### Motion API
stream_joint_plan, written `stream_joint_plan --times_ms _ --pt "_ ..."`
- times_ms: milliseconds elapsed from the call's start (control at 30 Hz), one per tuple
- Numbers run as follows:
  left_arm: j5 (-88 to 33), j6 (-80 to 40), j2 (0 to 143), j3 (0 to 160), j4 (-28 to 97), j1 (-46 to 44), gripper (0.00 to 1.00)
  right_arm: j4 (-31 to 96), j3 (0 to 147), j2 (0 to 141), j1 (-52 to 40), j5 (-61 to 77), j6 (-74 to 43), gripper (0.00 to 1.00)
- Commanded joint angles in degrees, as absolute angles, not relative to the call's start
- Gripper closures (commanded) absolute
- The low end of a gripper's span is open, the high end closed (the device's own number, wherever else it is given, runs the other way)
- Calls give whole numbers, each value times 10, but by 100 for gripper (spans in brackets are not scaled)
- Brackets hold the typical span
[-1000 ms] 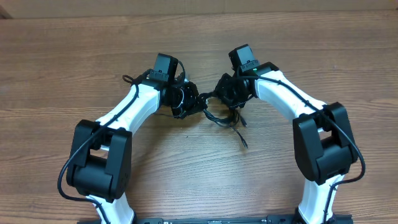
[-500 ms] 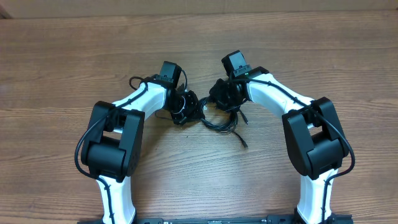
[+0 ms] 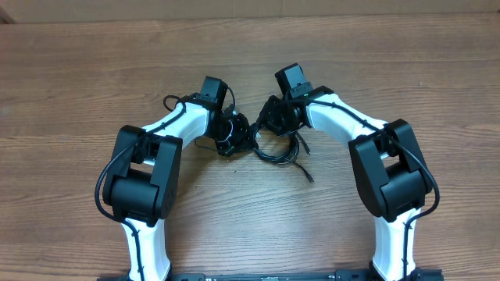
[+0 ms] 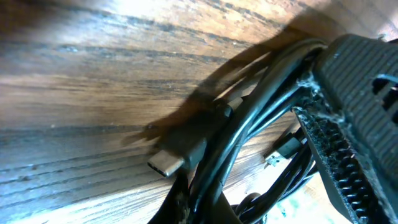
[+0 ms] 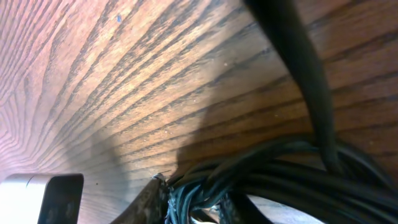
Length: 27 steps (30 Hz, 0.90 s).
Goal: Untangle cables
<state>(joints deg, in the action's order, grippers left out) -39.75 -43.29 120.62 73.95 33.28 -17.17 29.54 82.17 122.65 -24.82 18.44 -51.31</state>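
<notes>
Cables (image 3: pixel 275 151) lie bunched on the counter (image 3: pixel 78 86) between the two arms, with one loose strand trailing toward the near edge. The left gripper (image 3: pixel 241 134) meets the bundle's left side. In the left wrist view, strands run against a ribbed finger pad (image 4: pixel 348 149) and a plug (image 4: pixel 166 163) rests on the wood. The right gripper (image 3: pixel 271 121) sits at the bundle's far edge. The left gripper is closed; whether the right gripper is open or closed, I cannot tell.

black cables (image 5: pixel 280 183), brown wood-grain table (image 3: pixel 78 78)

cables (image 4: pixel 252 121): black strands bunched diagonally | plug (image 4: pixel 179 152): silver-tipped, flat on table (image 4: pixel 74 93) | ribbed finger (image 4: pixel 364 106): touching strands, right side
</notes>
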Motion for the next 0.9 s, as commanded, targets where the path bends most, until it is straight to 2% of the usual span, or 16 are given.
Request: stream_joint_plan --times_ms 0,100,233,300,367,467,600,733,800,867 --pt "-346 -417 1246 728 341 -173 96 294 817 1267 -258 139 -525 96" --pt "-345 -411 1246 728 342 -172 96 306 822 1261 -256 140 -519 96" --pt "-354 -376 1244 735 338 -163 96 385 861 1217 -231 156 -423 96" --pt "-353 -335 1233 747 338 -156 96 454 891 1179 -209 189 -348 96" --pt "-327 -282 1206 761 346 -147 96 532 930 1133 -184 296 -216 96" --pt "-262 -241 1160 768 367 -146 96 632 968 1105 -162 379 -114 96" --pt "-183 -219 1115 768 386 -147 96 752 995 1099 -154 391 -15 96" --pt "-184 -205 1089 768 388 -149 96 762 994 1100 -160 370 -19 96" --pt "-221 -186 1086 768 386 -150 96 748 994 1101 -161 361 -37 89" --pt "-286 -142 1085 772 385 -150 96 728 994 1100 -161 361 -62 77"
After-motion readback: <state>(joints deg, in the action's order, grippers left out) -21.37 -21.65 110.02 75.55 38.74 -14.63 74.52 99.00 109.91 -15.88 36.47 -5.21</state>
